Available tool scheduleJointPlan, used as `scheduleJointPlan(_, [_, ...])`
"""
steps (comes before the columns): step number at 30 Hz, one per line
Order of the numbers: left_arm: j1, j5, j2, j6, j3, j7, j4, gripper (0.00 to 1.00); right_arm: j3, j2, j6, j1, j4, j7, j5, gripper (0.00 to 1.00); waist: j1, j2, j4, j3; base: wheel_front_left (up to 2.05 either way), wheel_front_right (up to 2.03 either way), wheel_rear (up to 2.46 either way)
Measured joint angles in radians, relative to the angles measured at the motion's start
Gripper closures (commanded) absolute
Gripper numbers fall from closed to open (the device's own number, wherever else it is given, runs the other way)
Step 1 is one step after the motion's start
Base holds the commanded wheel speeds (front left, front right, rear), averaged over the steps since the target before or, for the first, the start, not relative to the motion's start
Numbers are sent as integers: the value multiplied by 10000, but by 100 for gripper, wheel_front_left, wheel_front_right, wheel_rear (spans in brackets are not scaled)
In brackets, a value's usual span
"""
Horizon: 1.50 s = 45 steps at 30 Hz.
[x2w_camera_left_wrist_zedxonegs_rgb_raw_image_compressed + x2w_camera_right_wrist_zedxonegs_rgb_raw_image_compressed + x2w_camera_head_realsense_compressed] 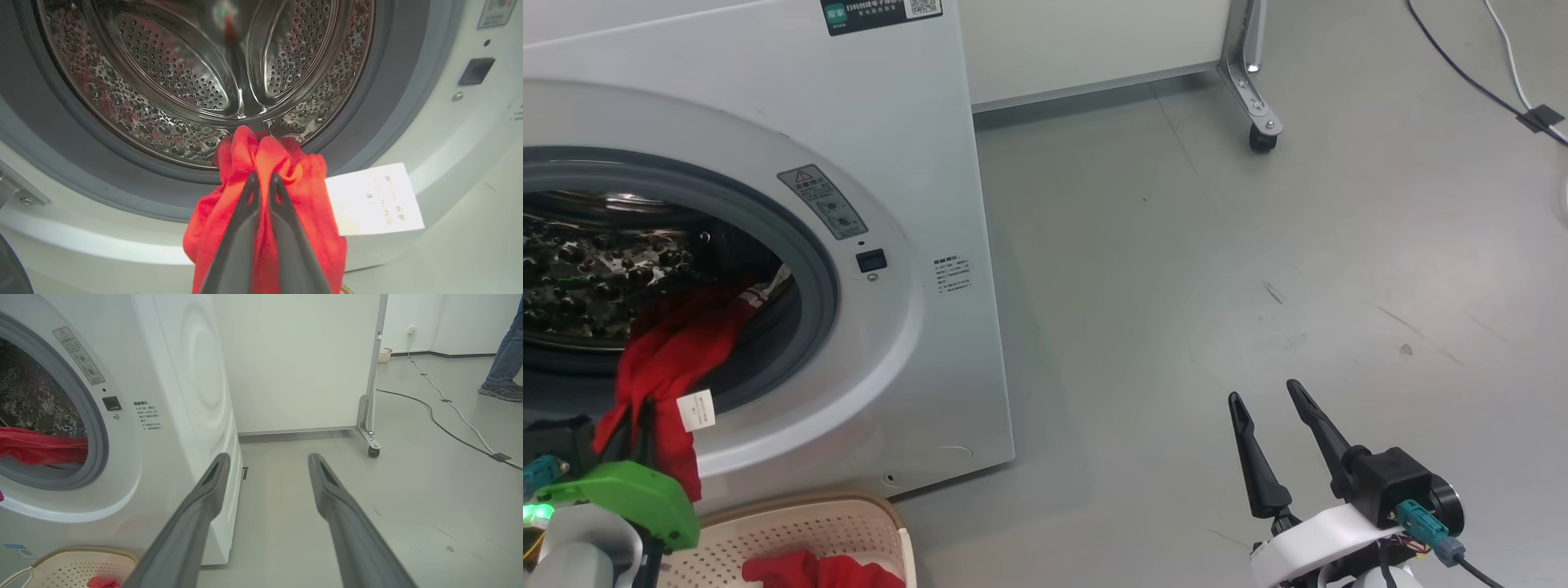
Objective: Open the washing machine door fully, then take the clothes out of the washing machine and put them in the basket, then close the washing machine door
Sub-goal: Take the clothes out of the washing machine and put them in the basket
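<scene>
The white washing machine (907, 204) stands at the left with its drum (196, 73) exposed; only the edge of its open door is in view. Red clothes (674, 351) with a white label (696, 410) hang out over the grey gasket (821, 278). My left gripper (262, 176) is shut on this red fabric (261, 159) just outside the drum mouth. The cream basket (849, 510) sits on the floor below the opening, with another red garment (817, 570) in it. My right gripper (1264, 390) is open and holds nothing, low over the floor to the right of the machine (179, 396).
A white partition on a metal caster leg (1254, 98) stands behind the machine. Cables (449, 412) run across the grey floor at the far right, where a person's legs (504, 359) stand. A second small basket (384, 355) sits by the far wall.
</scene>
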Motion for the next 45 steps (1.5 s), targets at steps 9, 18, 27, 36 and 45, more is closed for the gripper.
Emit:
scheduleJointPlan(9, [892, -48, -84, 0, -8, -259, -493, 100, -33, -73, 88, 171, -10, 0, 0, 0, 0, 0, 169, -434, 0, 0, 0])
scheduleJointPlan(18, [1430, -40, -339, -33, -232, -351, -1231, 100, -232, -71, 84, 419, -79, 0, 21, 0, 0, 0, 393, -570, 0, 0, 0])
scheduleJointPlan(27, [1781, 322, -326, -25, 12, -431, -2706, 100, -222, -84, 173, 420, -123, 0, 21, 0, 0, 0, 508, -625, 0, 0, 0])
scheduleJointPlan(36, [1775, 140, -516, 192, 1252, -437, -5440, 100, -221, -115, 178, 438, -136, 0, 17, 0, 0, 0, 577, -624, 0, 0, 0])
scheduleJointPlan(45, [1779, 399, -849, 251, 2013, -468, -7492, 100, -196, -113, 276, 440, -136, 0, -2, 0, 0, 0, 536, -619, 0, 0, 0])
